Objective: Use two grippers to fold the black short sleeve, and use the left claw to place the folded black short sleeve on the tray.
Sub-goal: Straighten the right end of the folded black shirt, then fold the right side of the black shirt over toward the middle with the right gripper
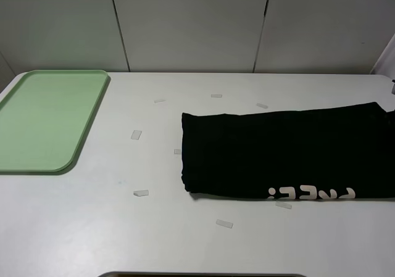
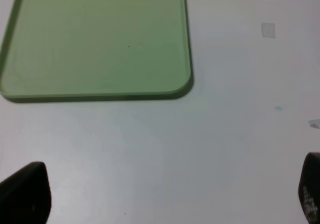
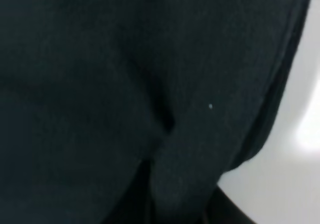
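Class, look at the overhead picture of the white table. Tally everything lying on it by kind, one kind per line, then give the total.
Green tray: 1
Black T-shirt: 1
Clear tape pieces: 8
Total: 10

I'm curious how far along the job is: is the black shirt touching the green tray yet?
Apart. The high view shows a wide strip of bare white table between the folded black shirt and the green tray.
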### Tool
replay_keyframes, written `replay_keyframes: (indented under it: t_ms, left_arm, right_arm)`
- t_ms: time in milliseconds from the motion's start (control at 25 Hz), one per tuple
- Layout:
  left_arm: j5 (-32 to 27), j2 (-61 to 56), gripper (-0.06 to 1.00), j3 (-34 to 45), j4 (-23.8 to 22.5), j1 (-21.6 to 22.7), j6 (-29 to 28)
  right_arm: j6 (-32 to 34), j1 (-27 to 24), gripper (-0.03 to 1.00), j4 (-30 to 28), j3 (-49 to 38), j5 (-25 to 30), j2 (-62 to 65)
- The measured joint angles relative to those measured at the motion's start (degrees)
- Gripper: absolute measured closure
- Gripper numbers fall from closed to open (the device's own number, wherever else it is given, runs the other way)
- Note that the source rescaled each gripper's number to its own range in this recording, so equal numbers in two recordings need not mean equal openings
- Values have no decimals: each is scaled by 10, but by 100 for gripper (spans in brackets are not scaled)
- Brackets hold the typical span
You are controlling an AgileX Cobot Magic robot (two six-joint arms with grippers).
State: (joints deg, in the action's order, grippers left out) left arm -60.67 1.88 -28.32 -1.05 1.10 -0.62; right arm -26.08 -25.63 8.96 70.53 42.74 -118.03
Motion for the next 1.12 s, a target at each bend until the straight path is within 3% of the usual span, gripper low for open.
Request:
replay_keyframes:
  t_ms: [800,1120]
  left_arm:
    - [0,0,-6,0,0,0,0]
    - [0,0,-6,0,0,0,0]
  right_arm:
    - [64,3,84,-84,0,61,167]
    - [137,85,84,-197,0,81,177]
